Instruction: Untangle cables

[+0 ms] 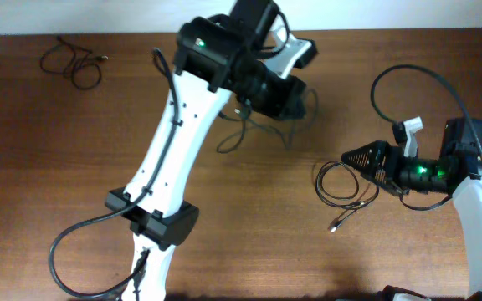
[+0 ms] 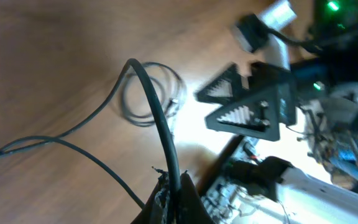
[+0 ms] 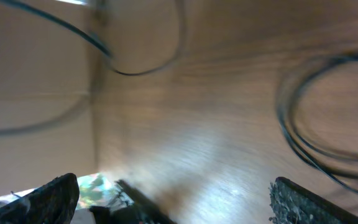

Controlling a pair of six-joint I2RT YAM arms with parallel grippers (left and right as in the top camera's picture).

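My left gripper [image 1: 294, 102] is shut on a thin black cable [image 1: 243, 132] at the back middle of the table and holds part of it up. In the left wrist view the jaws [image 2: 174, 190] pinch this cable [image 2: 157, 118], which arches up and trails off left. A second cable [image 1: 340, 186] lies coiled on the table, with its plug [image 1: 335, 226] toward the front. My right gripper [image 1: 351, 157] is open and empty just right of that coil. The right wrist view shows its spread fingers [image 3: 173, 190] and the coil [image 3: 325, 127]. A third cable [image 1: 72, 62] lies at the far left.
The wooden table [image 1: 249, 226] fills the view. My white left arm [image 1: 178, 125] crosses it from front left to back middle. The coil [image 2: 149, 94] and the right gripper [image 2: 244, 102] also show in the left wrist view.
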